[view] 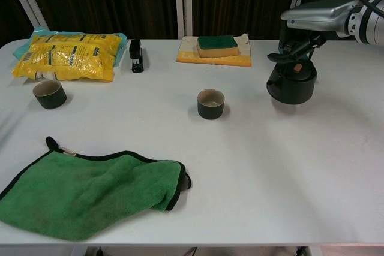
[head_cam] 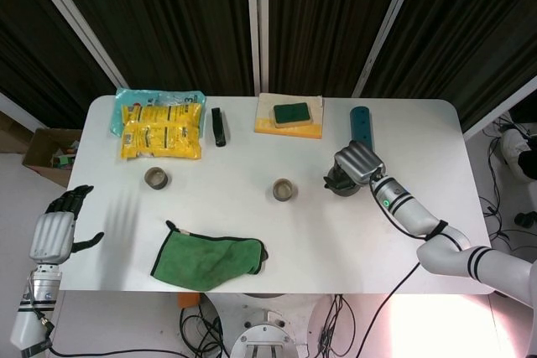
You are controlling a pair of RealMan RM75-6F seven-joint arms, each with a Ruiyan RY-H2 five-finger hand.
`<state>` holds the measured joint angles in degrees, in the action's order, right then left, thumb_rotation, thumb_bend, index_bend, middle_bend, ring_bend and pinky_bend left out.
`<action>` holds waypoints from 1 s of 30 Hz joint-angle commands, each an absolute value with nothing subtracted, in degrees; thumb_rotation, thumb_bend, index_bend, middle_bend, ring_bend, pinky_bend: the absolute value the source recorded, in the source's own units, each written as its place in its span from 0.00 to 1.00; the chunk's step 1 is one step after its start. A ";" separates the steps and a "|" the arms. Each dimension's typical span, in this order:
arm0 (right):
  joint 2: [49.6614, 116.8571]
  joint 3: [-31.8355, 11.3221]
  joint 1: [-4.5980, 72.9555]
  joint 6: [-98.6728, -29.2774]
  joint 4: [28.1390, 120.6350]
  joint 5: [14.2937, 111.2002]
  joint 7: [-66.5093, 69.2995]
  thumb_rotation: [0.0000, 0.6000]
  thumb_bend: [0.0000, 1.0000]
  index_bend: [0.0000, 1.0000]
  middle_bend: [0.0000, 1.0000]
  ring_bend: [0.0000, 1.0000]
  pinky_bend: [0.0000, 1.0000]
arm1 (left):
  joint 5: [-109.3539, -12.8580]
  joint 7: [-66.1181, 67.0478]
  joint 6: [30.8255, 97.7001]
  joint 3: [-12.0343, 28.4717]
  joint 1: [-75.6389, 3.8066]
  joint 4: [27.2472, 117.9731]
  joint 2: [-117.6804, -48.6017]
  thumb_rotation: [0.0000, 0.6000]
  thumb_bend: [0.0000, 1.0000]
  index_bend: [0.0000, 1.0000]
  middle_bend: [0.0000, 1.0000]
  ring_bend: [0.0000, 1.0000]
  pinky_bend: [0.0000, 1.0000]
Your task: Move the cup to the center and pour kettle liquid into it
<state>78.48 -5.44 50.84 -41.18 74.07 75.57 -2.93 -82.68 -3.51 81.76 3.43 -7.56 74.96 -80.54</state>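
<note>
Your right hand (view: 309, 19) sits on top of the dark kettle (view: 292, 82), fingers (view: 294, 52) curled down around its handle, grasping it just above the white table (view: 288, 172). Your left hand (head_cam: 57, 225) hangs released at the table's left edge, fingers spread, holding nothing. The cup (view: 210, 104) stands upright near the table's middle, well apart from the kettle on its right. You have two cups in all: a second cup (view: 49, 94) stands near the yellow snack bag (view: 69, 56), above one green cloth (view: 90, 193).
</note>
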 commanded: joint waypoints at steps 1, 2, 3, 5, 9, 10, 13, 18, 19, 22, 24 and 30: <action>78.23 -5.52 50.87 -41.14 74.45 75.68 -3.03 0.40 0.39 1.00 1.00 0.96 0.43 | -82.65 -3.58 81.66 3.43 -7.59 74.88 -80.60 1.00 0.13 0.16 0.13 0.15 0.25; 78.10 -5.56 50.87 -41.15 74.65 75.71 -3.09 0.41 0.40 1.00 1.00 0.96 0.43 | -82.64 -3.60 81.60 3.41 -7.60 74.83 -80.63 1.00 0.13 0.16 0.13 0.15 0.25; 77.96 -5.61 50.88 -41.17 74.86 75.75 -3.15 0.41 0.42 1.00 1.00 0.96 0.44 | -82.65 -3.62 81.56 3.40 -7.62 74.78 -80.67 1.00 0.13 0.16 0.13 0.15 0.25; 77.61 -5.69 50.88 -41.28 75.34 75.90 -3.32 0.44 0.46 1.00 1.00 0.95 0.44 | -82.69 -3.64 81.50 3.38 -7.66 74.69 -80.74 1.00 0.13 0.16 0.13 0.15 0.25; 77.04 -5.78 50.84 -41.29 76.07 75.99 -3.47 0.55 0.49 1.00 1.00 0.95 0.45 | -82.79 -3.72 81.62 3.41 -7.67 74.69 -80.75 1.00 0.13 0.16 0.13 0.15 0.25; 76.86 -5.78 50.85 -41.17 76.27 75.95 -3.53 0.59 0.49 1.00 1.00 0.95 0.45 | -82.83 -3.72 81.68 3.41 -7.66 74.70 -80.73 1.00 0.13 0.16 0.13 0.15 0.25; 76.54 -5.73 50.84 -40.78 76.64 75.75 -3.62 0.67 0.50 1.00 1.00 0.94 0.45 | -82.87 -3.67 81.75 3.39 -7.62 74.76 -80.69 1.00 0.13 0.16 0.13 0.15 0.25; 76.33 -5.71 50.63 -41.03 76.89 76.17 -3.10 0.83 0.58 1.00 1.00 0.94 0.45 | -82.85 -3.56 81.72 3.39 -7.63 74.85 -80.63 1.00 0.13 0.16 0.13 0.15 0.25; 76.30 -5.72 50.58 -41.10 76.90 76.29 -2.93 0.85 0.60 1.00 1.00 0.94 0.45 | -82.87 -3.53 81.72 3.41 -7.65 74.88 -80.63 1.00 0.13 0.16 0.13 0.15 0.25; 76.24 -5.74 50.52 -41.11 76.85 76.46 -2.55 0.85 0.61 1.00 1.00 0.94 0.45 | -82.91 -3.44 81.71 3.46 -7.73 75.02 -80.61 1.00 0.13 0.16 0.13 0.15 0.25; 76.19 -5.71 50.50 -41.02 76.78 76.53 -2.40 0.85 0.61 1.00 1.00 0.94 0.45 | -82.90 -3.36 81.65 3.48 -7.78 75.08 -80.61 1.00 0.13 0.16 0.13 0.15 0.25; 76.12 -5.69 50.35 -40.95 76.44 76.51 -2.20 0.85 0.61 1.00 1.00 0.94 0.45 | -82.86 -3.16 81.62 3.49 -7.80 75.25 -80.53 1.00 0.13 0.16 0.13 0.15 0.25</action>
<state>76.12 -5.69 50.33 -40.97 76.43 76.50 -2.20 -82.86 -3.15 81.63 3.48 -7.80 75.26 -80.53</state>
